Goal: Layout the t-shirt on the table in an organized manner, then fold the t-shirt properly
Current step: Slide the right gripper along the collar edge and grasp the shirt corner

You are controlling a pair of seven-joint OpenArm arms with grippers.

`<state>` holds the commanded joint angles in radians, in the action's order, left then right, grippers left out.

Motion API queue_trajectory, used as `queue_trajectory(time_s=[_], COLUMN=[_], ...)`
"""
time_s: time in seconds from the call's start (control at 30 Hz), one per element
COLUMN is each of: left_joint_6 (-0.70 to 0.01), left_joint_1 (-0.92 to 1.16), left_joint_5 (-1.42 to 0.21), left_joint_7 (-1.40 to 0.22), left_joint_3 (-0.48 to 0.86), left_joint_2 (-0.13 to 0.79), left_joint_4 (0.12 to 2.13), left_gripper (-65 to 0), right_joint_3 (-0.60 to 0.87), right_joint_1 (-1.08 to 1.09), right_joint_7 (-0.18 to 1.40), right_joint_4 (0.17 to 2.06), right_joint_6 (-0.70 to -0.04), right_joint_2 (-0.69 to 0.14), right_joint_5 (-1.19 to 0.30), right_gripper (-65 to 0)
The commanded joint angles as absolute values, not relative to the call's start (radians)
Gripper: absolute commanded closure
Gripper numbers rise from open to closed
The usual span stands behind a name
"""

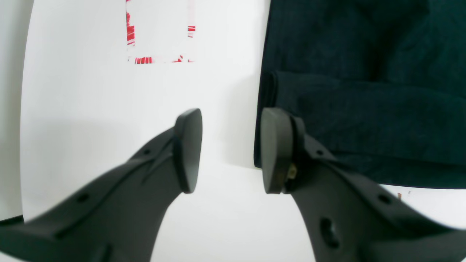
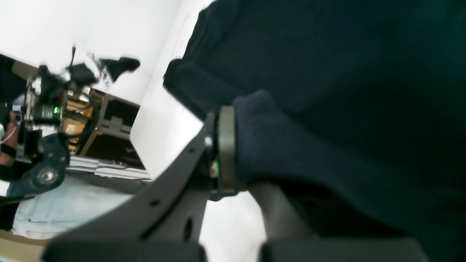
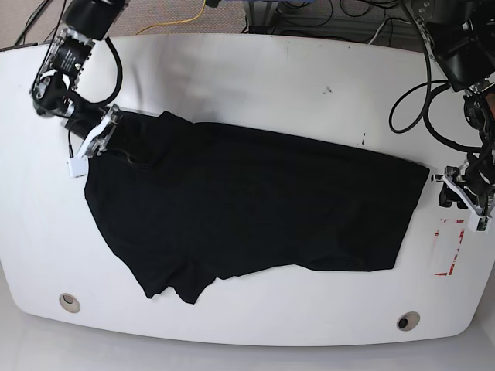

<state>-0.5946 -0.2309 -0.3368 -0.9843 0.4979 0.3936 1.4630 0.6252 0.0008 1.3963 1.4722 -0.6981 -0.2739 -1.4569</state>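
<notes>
The t-shirt (image 3: pixel 255 209) lies spread across the middle of the table (image 3: pixel 255 77), its long axis running left to right, the fabric mostly flat with a rumpled sleeve at the near-left corner; the right gripper (image 2: pixel 233 153), at the far-left corner of the garment in the base view, is clamped on a bunched fold of the black cloth, one pad (image 2: pixel 226 145) pressed against the fabric and the other finger hidden beneath it; the left gripper (image 1: pixel 231 151) sits at the right side of the table, just beside the shirt's right edge, its jaws parted with bare white tabletop between them and nothing held; one of its fingertips (image 1: pixel 275 149) overlaps the hem in the wrist view; red tape marks (image 3: pixel 451 247) lie on the table near that gripper, to the right of the shirt; two grommet holes (image 3: pixel 69 301) sit along the near edge.
</notes>
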Motion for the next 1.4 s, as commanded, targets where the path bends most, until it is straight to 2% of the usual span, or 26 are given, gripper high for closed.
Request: queue_trajectory(time_s=[0.5,0.57,0.63,0.77,1.0,1.23,1.4], left_joint_6=[-0.595,-0.595,-0.595,-0.595,-0.595,-0.595,-0.595], left_joint_1=[-0.231,-0.231,-0.231,-0.231,-0.231,-0.236,-0.237], left_joint_5=[-0.337,-0.337,-0.337,-0.337,-0.337,-0.337,-0.338], left_joint_7=[-0.984,-0.984,-0.984,-0.983,-0.981,-0.981,-0.98], left_joint_3=[0.498,0.498,0.498,0.498,0.498,0.498,0.498], left_joint_2=[0.39,0.39,0.39,0.389,0.387,0.387,0.387], left_joint_4=[1.461,1.461,1.461,1.461,1.461,1.461,1.461], left_gripper=[-25.1,-25.1,-25.1,-25.1,-25.1,-25.1,-25.1], right_joint_3=[0.622,0.621,0.619,0.611,0.608,0.608,0.608], right_joint_1=[0.116,0.131,0.157,0.206,0.278,0.231,0.183], right_joint_7=[1.396,1.396,1.396,1.396,1.396,1.396,1.396], right_joint_4=[1.273,1.256,1.231,1.23,1.225,1.227,1.228], right_joint_6=[-0.698,-0.698,-0.698,-0.698,-0.698,-0.698,-0.698], right_joint_2=[-0.317,-0.317,-0.317,-0.318,-0.318,-0.39,-0.458], right_joint_5=[-1.455,-1.455,-1.438,-1.363,-1.224,-1.227,-1.222], right_gripper=[-1.3,-4.0,-14.0,-27.0,-37.9,-53.7,-56.9])
